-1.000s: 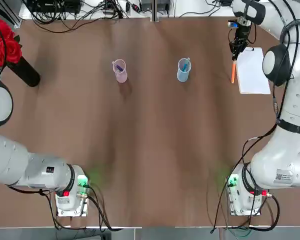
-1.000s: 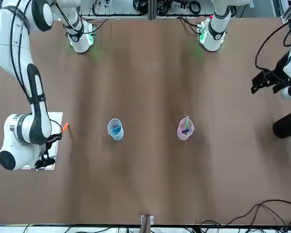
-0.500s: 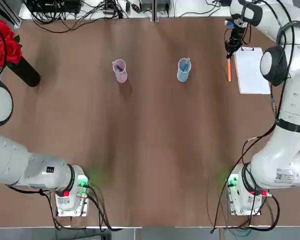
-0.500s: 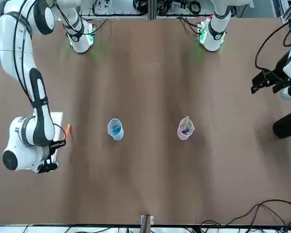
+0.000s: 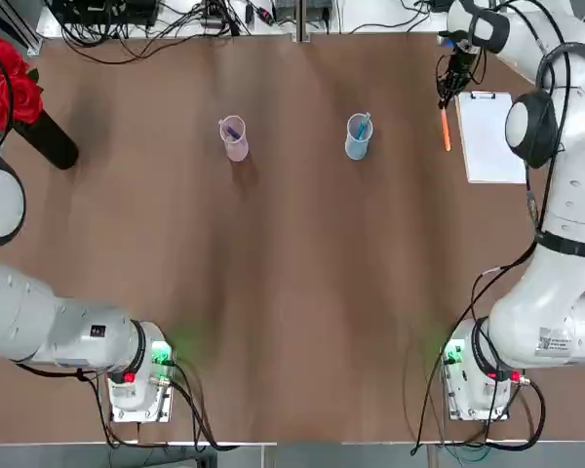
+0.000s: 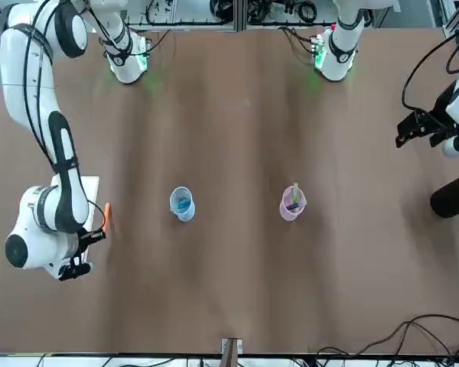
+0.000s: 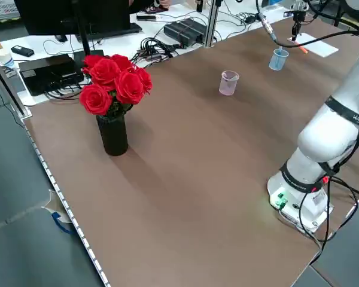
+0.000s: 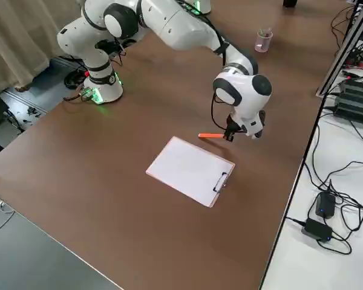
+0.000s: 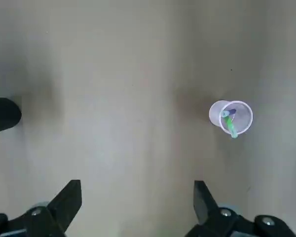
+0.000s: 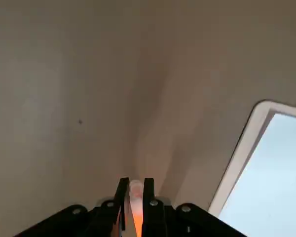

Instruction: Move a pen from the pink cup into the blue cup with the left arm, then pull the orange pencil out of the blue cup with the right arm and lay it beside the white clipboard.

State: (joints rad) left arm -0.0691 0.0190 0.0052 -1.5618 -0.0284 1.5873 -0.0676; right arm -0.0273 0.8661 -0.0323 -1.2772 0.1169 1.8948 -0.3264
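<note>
Both arms (image 5: pixel 556 234) (image 5: pixel 54 312): glossy white, rounded shells, black joint bands, dark round caps. Black cables run along the outside. Bases (image 5: pixel 476 375) white, green lights, red button, small printed label on one. Claws (image 10: pixel 136 207) (image 9: pixel 138 212) black, angular, silver screws on fingers.

We find no text, brand, number or sign that can be read. We see a small, pale rectangular label (image 5: pixel 554 343) on the smooth white right arm (image 5: pixel 577 214), its print illegible.
</note>
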